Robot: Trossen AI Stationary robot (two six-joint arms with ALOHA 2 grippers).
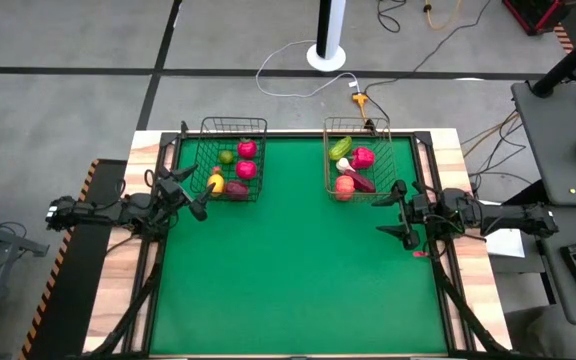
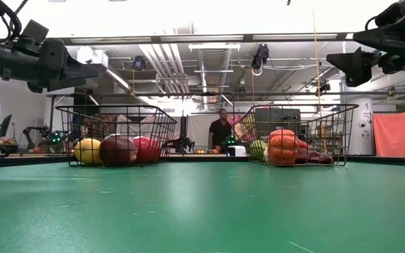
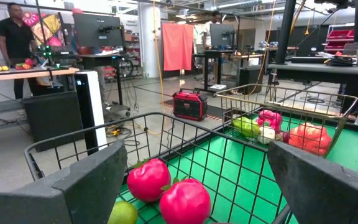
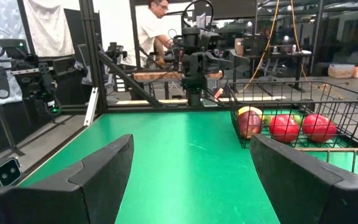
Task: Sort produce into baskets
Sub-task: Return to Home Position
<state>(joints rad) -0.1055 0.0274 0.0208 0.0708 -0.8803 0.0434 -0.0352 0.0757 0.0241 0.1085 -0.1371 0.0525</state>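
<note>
Evidently, glossy rounded produce (image 1: 246, 169) sits in rectangular wire-mesh baskets (image 1: 234, 121).

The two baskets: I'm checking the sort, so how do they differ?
The black basket is dark wire near the left arm; the copper basket is brown wire near the right arm. The black basket holds two red apples and a yellow piece; the copper basket holds a green cucumber and an orange pumpkin. Both are rectangular, open-mesh and alike in size.

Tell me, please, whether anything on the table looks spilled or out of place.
Nothing stands out: the black wire basket and copper wire basket sit upright holding the produce; left gripper and right gripper hover open nearby.
</note>
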